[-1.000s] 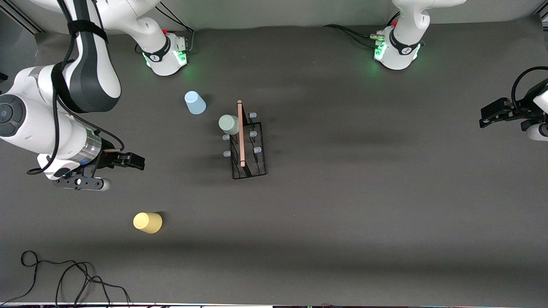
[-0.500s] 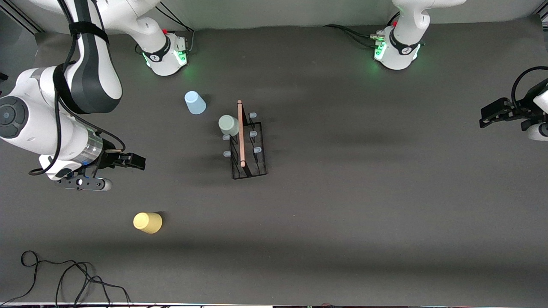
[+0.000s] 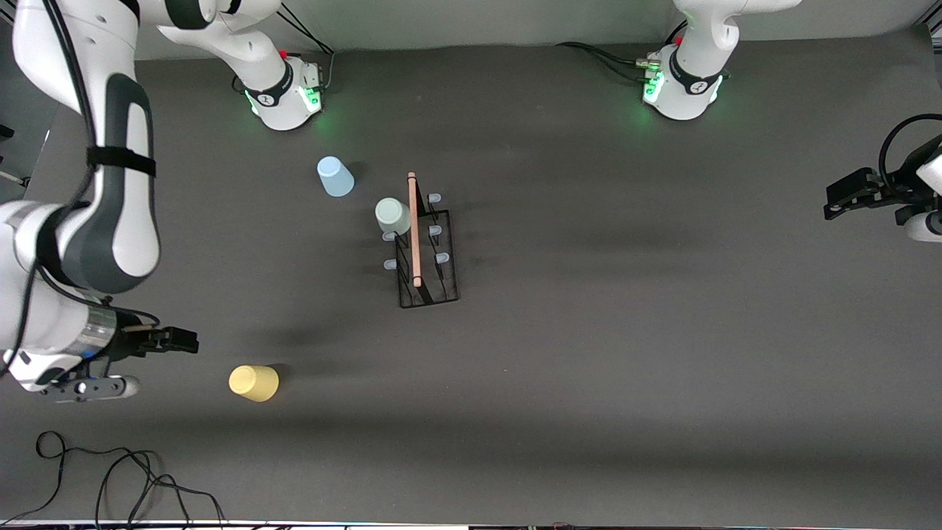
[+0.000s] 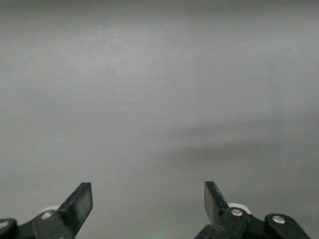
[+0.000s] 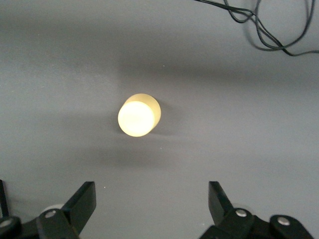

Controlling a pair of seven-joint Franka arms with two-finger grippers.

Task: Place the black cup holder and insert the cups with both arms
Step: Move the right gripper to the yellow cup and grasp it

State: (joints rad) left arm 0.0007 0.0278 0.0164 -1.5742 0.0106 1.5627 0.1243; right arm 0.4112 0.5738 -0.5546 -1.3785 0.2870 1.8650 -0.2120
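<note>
Grey table, yellow cup, black rack

Black wire cup holder standing mid-worktop, wooden rod along the top. Pale green cup upended on one of its pegs. Light blue cup inverted nearby, toward the bases. Yellow cup inverted, well apart, nearest the front camera.

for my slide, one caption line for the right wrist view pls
Right gripper, jaws open, hangs over the dark table facing a small yellow plastic cup standing upside down.
</note>
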